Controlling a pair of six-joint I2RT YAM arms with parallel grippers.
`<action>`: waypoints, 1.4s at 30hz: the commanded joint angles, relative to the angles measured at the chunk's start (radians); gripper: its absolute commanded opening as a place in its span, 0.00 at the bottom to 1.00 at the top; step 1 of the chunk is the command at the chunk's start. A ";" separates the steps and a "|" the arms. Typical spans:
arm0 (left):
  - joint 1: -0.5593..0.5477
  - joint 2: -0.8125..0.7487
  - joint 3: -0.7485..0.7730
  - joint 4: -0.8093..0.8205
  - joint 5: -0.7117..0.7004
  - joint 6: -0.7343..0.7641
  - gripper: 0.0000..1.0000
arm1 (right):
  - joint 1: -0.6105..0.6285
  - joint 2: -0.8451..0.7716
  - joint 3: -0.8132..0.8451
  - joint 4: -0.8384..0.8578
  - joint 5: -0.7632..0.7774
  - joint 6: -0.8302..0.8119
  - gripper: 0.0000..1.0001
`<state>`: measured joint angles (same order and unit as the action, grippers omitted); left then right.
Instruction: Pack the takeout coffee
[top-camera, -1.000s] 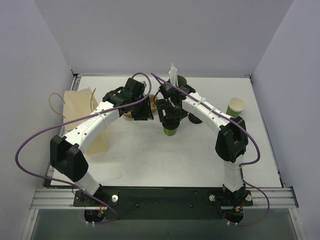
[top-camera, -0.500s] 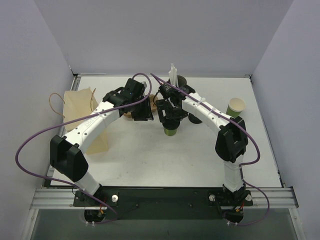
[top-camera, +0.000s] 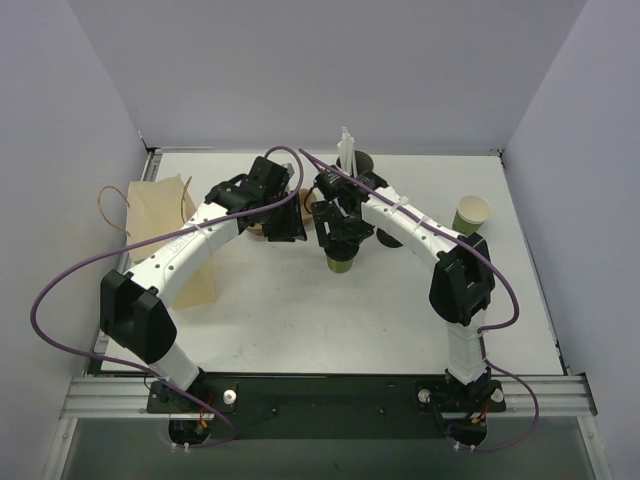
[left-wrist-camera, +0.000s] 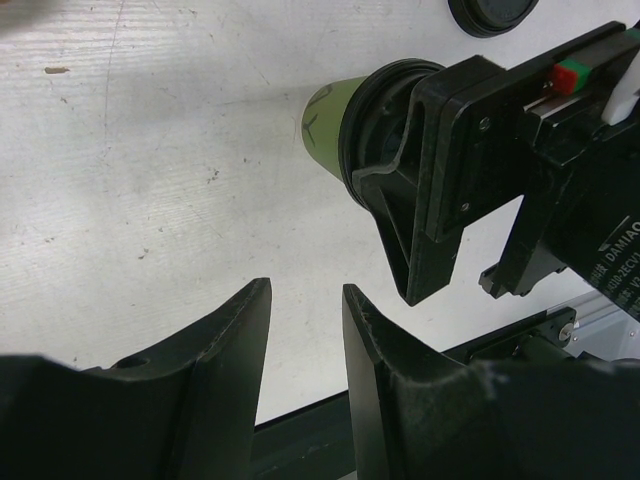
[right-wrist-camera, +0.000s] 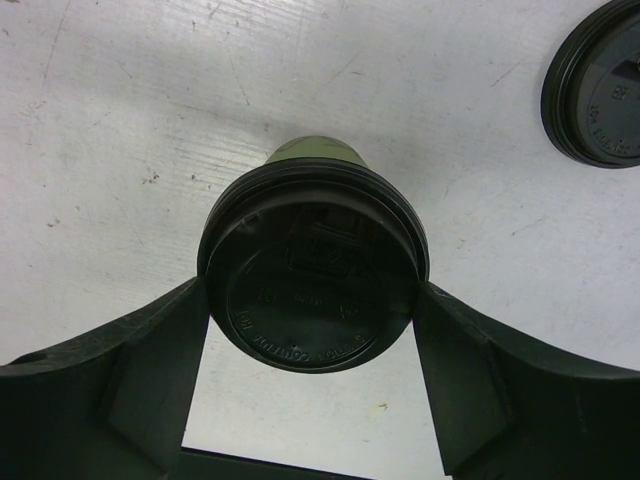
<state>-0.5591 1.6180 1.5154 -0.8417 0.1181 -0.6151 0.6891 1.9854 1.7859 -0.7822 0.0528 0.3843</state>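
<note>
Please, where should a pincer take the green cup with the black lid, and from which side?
Come from above and close on the rim of the black lid, on two opposite sides, as the right pincer sits. The green cup stands upright and tapers downward, so the round rim is widest and probably the firmest hold.

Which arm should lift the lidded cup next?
Right. The right gripper clasps the cup at its lid, one finger on each side. The left gripper is open, empty and off to the side.
</note>
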 joint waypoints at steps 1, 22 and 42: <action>0.013 -0.024 0.000 0.013 0.015 0.025 0.45 | 0.006 -0.008 -0.022 -0.063 0.053 0.022 0.65; 0.018 -0.102 -0.052 0.015 0.035 0.067 0.45 | -0.226 -0.342 -0.302 -0.071 0.099 0.087 0.64; 0.018 -0.161 -0.107 0.032 0.095 0.112 0.45 | -0.686 -0.784 -0.813 0.130 0.206 0.125 0.66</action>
<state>-0.5476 1.4982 1.4002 -0.8410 0.1894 -0.5320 0.0189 1.2381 1.0027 -0.7025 0.2272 0.4934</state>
